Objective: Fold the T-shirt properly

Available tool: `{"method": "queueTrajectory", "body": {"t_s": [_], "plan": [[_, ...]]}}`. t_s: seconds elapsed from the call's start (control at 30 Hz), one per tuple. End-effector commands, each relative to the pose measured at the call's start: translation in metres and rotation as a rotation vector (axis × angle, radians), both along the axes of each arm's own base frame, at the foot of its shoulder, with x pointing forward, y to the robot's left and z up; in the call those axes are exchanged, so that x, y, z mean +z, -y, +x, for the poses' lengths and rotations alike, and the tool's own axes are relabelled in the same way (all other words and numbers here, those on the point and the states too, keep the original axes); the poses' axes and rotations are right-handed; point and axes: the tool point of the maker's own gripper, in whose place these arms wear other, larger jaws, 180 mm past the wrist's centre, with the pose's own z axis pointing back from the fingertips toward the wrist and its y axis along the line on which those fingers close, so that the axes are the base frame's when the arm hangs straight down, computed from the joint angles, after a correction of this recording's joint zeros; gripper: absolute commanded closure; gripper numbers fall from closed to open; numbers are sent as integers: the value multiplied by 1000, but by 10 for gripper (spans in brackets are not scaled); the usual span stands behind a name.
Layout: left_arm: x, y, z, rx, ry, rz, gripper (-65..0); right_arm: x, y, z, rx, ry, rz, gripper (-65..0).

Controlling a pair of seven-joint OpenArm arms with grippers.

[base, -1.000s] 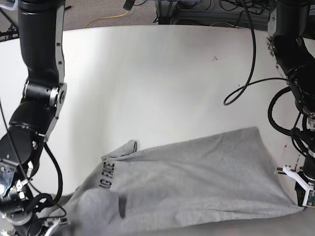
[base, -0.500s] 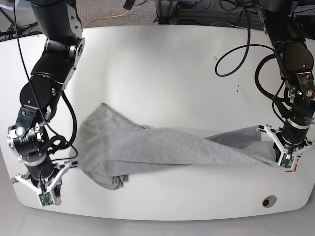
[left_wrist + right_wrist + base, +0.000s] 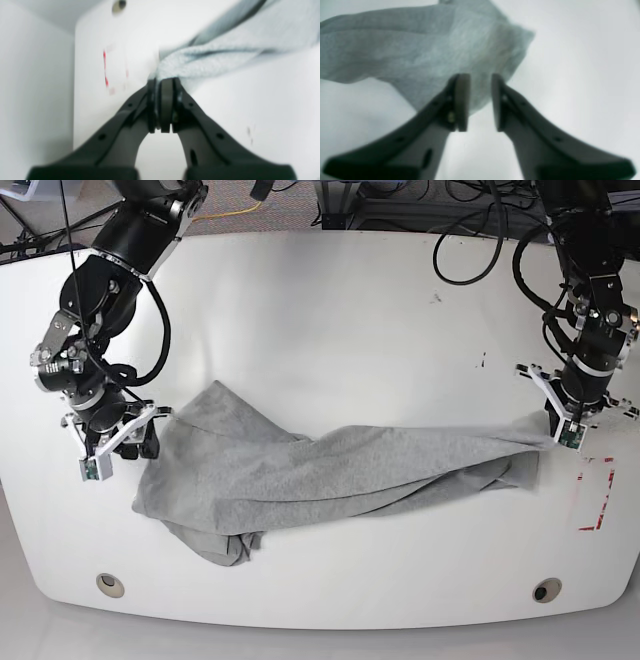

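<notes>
My left hand [image 3: 163, 105] is shut on one end of the grey T-shirt [image 3: 300, 475], pinching it near the tabletop's [image 3: 300, 280] right edge in the base view. My right hand [image 3: 480, 102] stands partly open with nothing between its fingers, over the shirt's other end toward the left edge. The shirt stretches loosely between them, nearer the tabletop's bottom edge, with a crumpled flap pointing at that edge.
</notes>
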Motion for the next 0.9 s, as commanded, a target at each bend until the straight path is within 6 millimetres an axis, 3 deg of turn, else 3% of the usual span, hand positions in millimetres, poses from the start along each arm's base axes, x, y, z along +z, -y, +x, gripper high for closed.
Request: {"method": "queueTrajectory", "body": {"t_s": [0.0, 0.1, 0.17, 0.43, 0.53, 0.77, 0.87], "plan": [[14, -4, 2, 7, 57, -5, 0, 3, -3, 2, 7, 37, 95, -290], [12, -21, -7, 60, 49, -1, 0, -13, -8, -3, 14, -4, 207, -387], [10, -20, -8, 68, 50, -18, 0, -26, -9, -5, 8, -36, 273, -422], [13, -31, -11, 107, 62, -20, 0, -73, -13, -3, -38, -153, 453, -401], [11, -29, -12, 113, 65, -39, 0, -85, -5, -1, -91, -175, 519, -401], [10, -27, -12, 116, 64, -48, 0, -100, -4, 13, -141, -180, 615, -401], [8, -26, -13, 114, 61, -50, 0, -112, -2, 10, -158, -206, 638, -401]]}}
